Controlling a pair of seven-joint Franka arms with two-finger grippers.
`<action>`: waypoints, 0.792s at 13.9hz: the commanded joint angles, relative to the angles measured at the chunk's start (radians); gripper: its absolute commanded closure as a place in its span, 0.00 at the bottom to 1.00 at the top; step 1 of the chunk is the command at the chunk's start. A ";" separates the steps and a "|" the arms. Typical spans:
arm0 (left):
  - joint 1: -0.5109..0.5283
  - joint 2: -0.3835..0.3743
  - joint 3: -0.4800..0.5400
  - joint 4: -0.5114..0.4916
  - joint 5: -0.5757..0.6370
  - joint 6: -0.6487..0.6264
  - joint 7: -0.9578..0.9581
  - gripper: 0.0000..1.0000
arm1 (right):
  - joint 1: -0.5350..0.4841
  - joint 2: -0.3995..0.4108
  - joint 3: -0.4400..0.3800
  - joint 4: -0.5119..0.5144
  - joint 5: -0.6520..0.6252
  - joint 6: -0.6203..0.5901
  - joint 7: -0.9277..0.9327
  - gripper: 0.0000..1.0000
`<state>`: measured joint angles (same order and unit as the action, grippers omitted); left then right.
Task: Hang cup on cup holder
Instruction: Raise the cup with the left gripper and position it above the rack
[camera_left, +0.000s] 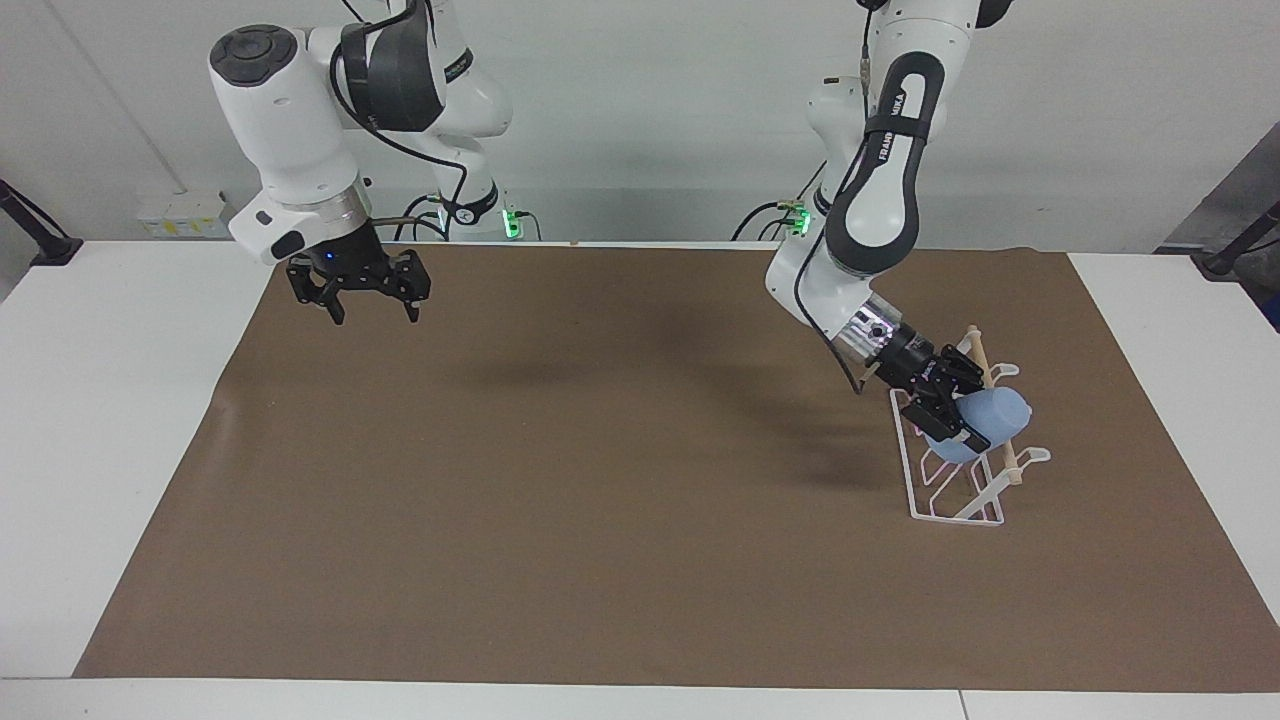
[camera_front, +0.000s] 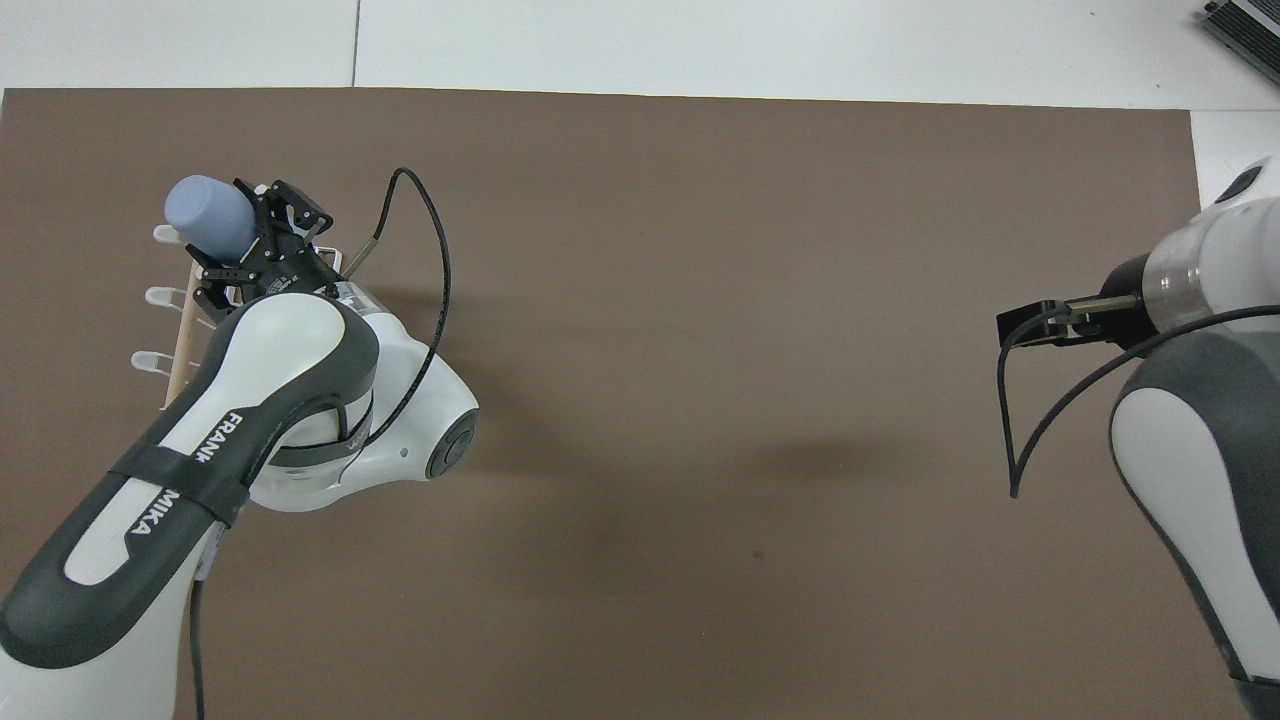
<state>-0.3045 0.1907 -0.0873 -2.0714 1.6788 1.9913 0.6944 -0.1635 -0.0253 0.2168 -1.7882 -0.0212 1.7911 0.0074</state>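
The light blue cup (camera_left: 1000, 410) is tilted on its side in my left gripper (camera_left: 968, 412), which is shut on it. The cup sits low over the white wire cup holder (camera_left: 950, 500), at the prongs farthest from the robots, and touches the wooden dowel (camera_left: 1005, 460). I cannot tell whether a prong is inside the cup. In the overhead view the cup (camera_front: 205, 210) and left gripper (camera_front: 228, 238) cover the cup holder's prongs (camera_front: 160, 297) farthest from the robots. My right gripper (camera_left: 360, 292) is open and empty and waits in the air over the mat at the right arm's end.
A brown mat (camera_left: 600, 500) covers most of the white table (camera_left: 120, 400). The cup holder stands on it near the left arm's end. The left arm's forearm and cable (camera_front: 430, 250) hang over the mat beside the cup holder.
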 joint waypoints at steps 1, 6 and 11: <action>0.018 0.016 0.001 0.024 0.024 0.029 -0.016 1.00 | -0.014 -0.018 0.012 -0.019 -0.005 0.019 -0.009 0.00; 0.025 0.015 0.000 0.022 0.019 0.044 -0.012 0.01 | -0.014 -0.018 0.012 -0.019 -0.005 0.019 -0.009 0.00; 0.022 0.015 0.000 0.022 0.013 0.041 -0.012 0.00 | -0.014 -0.018 0.012 -0.019 -0.005 0.019 -0.009 0.00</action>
<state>-0.2936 0.1940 -0.0851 -2.0674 1.6823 2.0110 0.6917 -0.1635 -0.0253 0.2168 -1.7882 -0.0212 1.7911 0.0074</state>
